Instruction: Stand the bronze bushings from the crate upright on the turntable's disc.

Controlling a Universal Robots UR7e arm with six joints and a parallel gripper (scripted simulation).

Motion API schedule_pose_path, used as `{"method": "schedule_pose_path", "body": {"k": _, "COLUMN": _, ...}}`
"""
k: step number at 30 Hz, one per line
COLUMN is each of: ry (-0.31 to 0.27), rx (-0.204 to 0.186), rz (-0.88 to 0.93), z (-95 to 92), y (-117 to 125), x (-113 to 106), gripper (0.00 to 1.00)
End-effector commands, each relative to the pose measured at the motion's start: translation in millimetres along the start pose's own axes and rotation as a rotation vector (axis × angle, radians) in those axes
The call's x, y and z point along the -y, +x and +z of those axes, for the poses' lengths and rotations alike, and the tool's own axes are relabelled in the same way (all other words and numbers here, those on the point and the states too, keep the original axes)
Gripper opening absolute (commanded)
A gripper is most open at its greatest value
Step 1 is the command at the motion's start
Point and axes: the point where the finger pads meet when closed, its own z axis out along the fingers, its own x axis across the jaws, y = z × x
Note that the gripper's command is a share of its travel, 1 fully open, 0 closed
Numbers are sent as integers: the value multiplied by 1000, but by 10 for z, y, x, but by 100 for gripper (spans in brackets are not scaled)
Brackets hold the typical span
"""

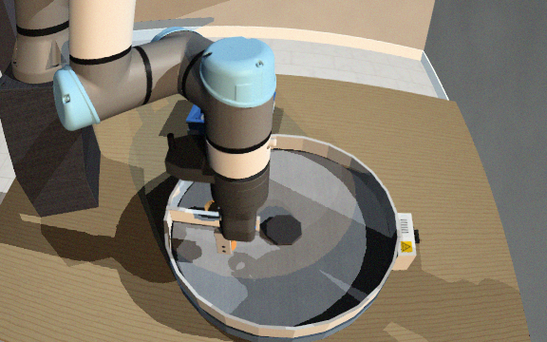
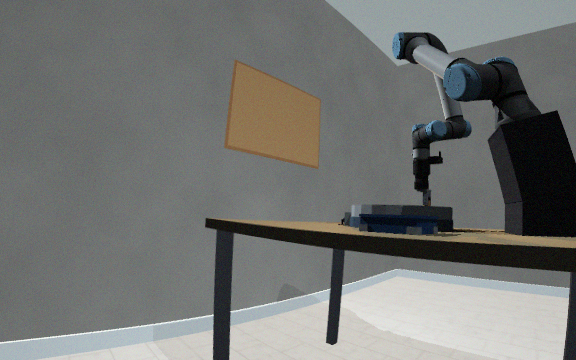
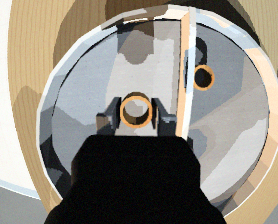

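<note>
My gripper (image 1: pixel 228 244) hangs a little above the turntable's grey disc (image 1: pixel 302 266), just left of the dark octagonal hub (image 1: pixel 280 229). It is shut on a bronze bushing (image 3: pixel 135 111), which the wrist view shows upright with its open end facing up. A second bronze bushing (image 3: pixel 206 78) stands on the disc beyond a beige radial bar (image 3: pixel 187 70). In the top view this second bushing (image 1: pixel 209 205) peeks out from behind my arm. The blue crate (image 1: pixel 195 116) is mostly hidden behind my arm, and its contents are out of sight. From the side, my gripper (image 2: pixel 426 197) is just above the turntable (image 2: pixel 400 212).
A raised beige rim (image 1: pixel 378 190) rings the disc. A white control box with a warning label (image 1: pixel 405 239) sticks out at the right of the rim. The arm's dark pedestal (image 1: pixel 50 157) stands at the table's back left.
</note>
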Motion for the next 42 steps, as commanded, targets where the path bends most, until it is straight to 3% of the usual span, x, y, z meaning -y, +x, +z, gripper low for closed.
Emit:
{"method": "schedule_pose_path", "body": {"k": 1, "ry": -1, "rx": 1, "rz": 0, "z": -4, "y": -3, "x": -4, "gripper": 0}}
{"method": "schedule_pose_path", "body": {"k": 22, "ry": -1, "rx": 1, "rz": 0, "z": 50, "y": -3, "x": -4, "gripper": 0}}
{"method": "schedule_pose_path", "body": {"k": 42, "ry": -1, "rx": 1, "rz": 0, "z": 311, "y": -3, "x": -4, "gripper": 0}}
